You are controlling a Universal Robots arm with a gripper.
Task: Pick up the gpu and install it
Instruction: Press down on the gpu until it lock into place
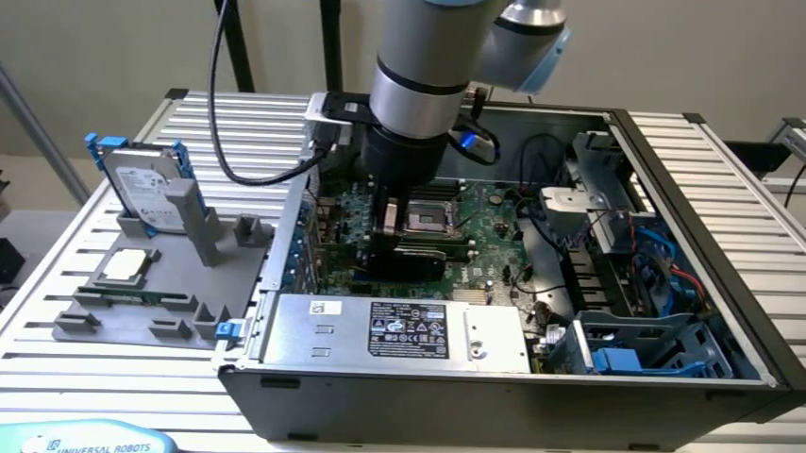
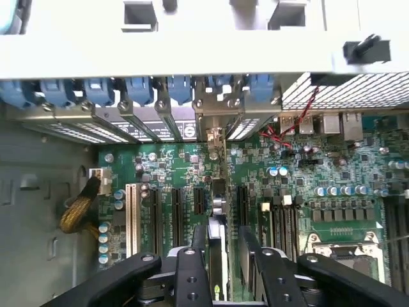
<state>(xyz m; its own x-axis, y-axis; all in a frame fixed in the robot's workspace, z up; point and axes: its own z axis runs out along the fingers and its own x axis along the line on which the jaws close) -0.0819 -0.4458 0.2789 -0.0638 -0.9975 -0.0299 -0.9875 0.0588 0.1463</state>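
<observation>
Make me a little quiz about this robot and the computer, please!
1. True or false: the gpu is lying flat outside the computer case.
2. What stands upright in the grey holder at the exterior view's left? A) a hard drive B) a fan C) a keyboard
3. Fill in: the gripper has one finger on each side of the ___.

Key: 1 false, it stands on edge on the motherboard inside the case. 2 A. 3 gpu.

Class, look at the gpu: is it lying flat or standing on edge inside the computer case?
On edge. In the wrist view the gpu runs as a thin strip between the fingers, upright over the motherboard slots.
</observation>
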